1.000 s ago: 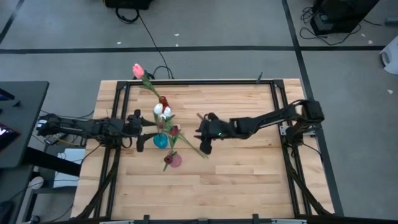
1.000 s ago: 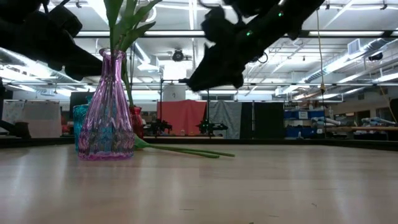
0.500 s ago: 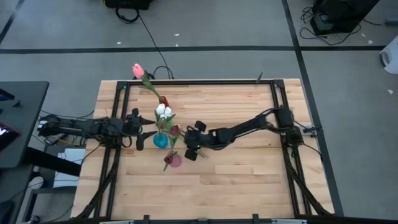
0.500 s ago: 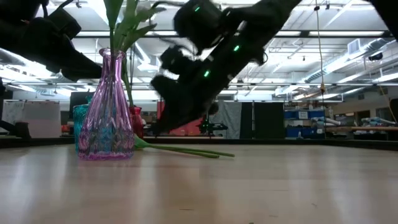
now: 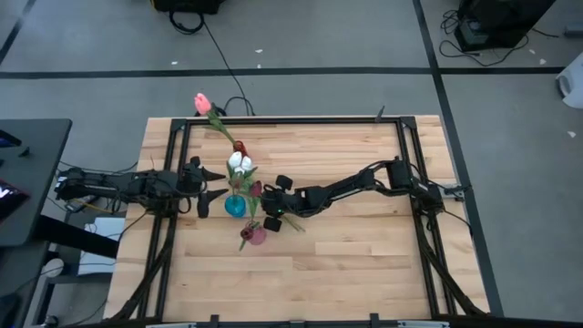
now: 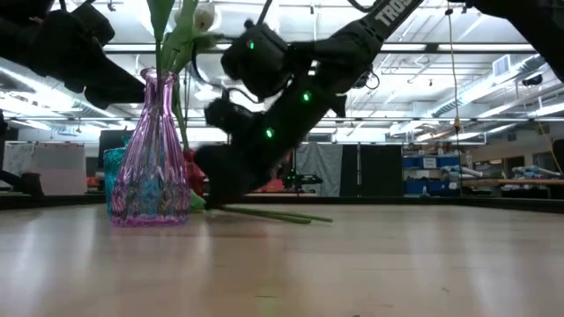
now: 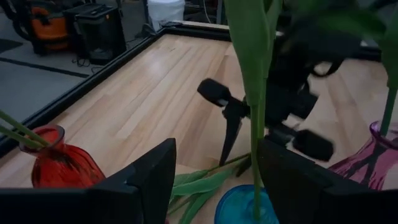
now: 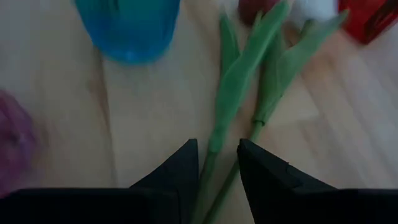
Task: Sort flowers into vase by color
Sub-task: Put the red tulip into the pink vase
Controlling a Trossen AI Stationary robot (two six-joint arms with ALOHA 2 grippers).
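Two flowers lie flat on the table, their green stems (image 8: pixel 249 134) and leaves side by side. One has a dark red head (image 5: pixel 255 189), the other a white head (image 8: pixel 317 9). My right gripper (image 8: pixel 216 144) is low over them, open, one finger on each side of the two stems; I cannot tell whether it touches them. A blue vase (image 5: pixel 235 206) holds white flowers (image 5: pixel 239 162). A purple vase (image 6: pixel 152 158) holds green stems and a dark red flower (image 5: pixel 246 233). A red vase (image 7: pixel 59 168) holds a pink flower (image 5: pixel 202 103). My left gripper (image 5: pixel 205 187) waits open left of the vases.
The three vases stand close together left of the table's centre, just beyond my right gripper. A black frame (image 5: pixel 273 120) runs around the tabletop. Bare wood lies toward the near edge and the right side (image 5: pixel 364 255).
My right gripper has travelled toward the table's left edge and come down, tipping forward, from above mid-table to just over the two lying flowers beside the vases. The flowers and vases have stayed in place.
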